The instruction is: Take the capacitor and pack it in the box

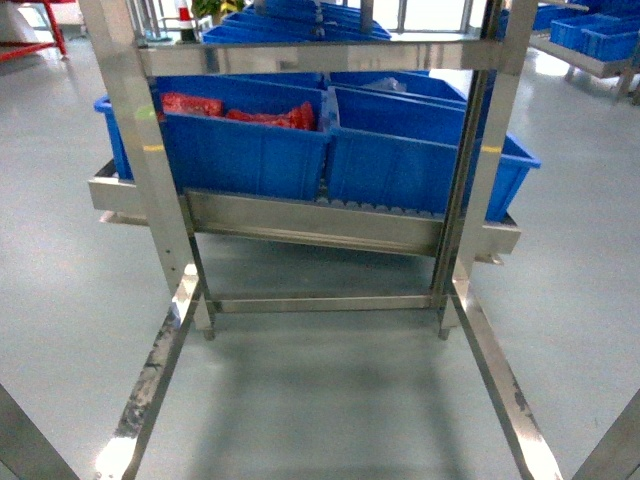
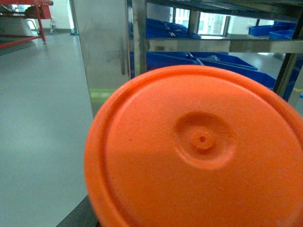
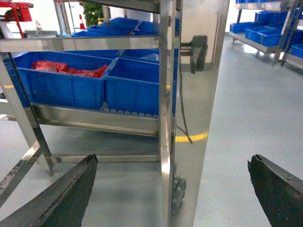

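Observation:
An orange-pink plastic surface (image 2: 199, 156), round-edged with a raised rim and a moulding dimple in its middle, fills most of the left wrist view; it looks like the capacitor, held in the left gripper and seen very close. It hides the left gripper's jaws, and only a dark wedge (image 2: 78, 215) shows at its lower left edge. My right gripper (image 3: 173, 160) is open, with its two dark fingers (image 3: 66, 194) spread wide low in the right wrist view and nothing between them. Neither gripper appears in the head view.
A stainless steel rack (image 1: 320, 225) stands straight ahead, carrying big blue bins (image 1: 250, 150); the left one holds red packets (image 1: 260, 113). One rack post (image 3: 189, 118) rises close in front of the right gripper. More blue bins (image 1: 595, 35) sit on racks at the far right. The floor is grey.

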Tool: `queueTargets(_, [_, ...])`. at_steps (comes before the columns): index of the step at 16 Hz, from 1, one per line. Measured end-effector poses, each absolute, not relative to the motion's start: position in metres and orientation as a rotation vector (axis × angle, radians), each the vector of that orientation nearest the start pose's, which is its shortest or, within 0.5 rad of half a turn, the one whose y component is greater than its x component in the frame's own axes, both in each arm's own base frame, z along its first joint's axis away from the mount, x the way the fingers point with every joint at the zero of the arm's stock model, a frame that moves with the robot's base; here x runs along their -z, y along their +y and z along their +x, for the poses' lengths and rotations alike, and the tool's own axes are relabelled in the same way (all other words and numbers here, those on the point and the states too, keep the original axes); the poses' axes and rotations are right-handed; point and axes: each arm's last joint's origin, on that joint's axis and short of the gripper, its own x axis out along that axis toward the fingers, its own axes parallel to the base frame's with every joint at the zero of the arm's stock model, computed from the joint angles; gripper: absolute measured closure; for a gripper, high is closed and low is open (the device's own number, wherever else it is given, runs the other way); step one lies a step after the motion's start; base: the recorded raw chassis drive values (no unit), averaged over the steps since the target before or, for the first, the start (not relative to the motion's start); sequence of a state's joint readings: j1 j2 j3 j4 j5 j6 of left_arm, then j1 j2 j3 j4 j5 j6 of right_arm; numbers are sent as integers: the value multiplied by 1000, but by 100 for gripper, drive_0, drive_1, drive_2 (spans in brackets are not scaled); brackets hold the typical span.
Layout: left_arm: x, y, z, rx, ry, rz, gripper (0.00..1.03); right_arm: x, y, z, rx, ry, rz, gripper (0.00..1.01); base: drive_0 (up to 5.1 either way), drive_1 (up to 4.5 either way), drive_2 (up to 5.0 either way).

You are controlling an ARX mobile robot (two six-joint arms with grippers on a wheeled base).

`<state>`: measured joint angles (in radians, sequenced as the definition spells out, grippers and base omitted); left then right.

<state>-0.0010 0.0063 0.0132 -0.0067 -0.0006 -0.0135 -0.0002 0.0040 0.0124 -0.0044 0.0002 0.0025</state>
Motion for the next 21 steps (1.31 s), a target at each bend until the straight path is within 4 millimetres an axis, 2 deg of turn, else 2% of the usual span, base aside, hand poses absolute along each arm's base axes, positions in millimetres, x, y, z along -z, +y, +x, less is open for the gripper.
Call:
queueTargets(15, [-167, 0, 97, 1, 0, -14, 58, -167, 0, 97, 1, -5, 2, 3, 0, 0, 0])
queueTargets(21, [-167, 0, 97, 2, -1, -13, 58, -167, 0, 97, 1, -2, 2, 3, -466, 216, 308])
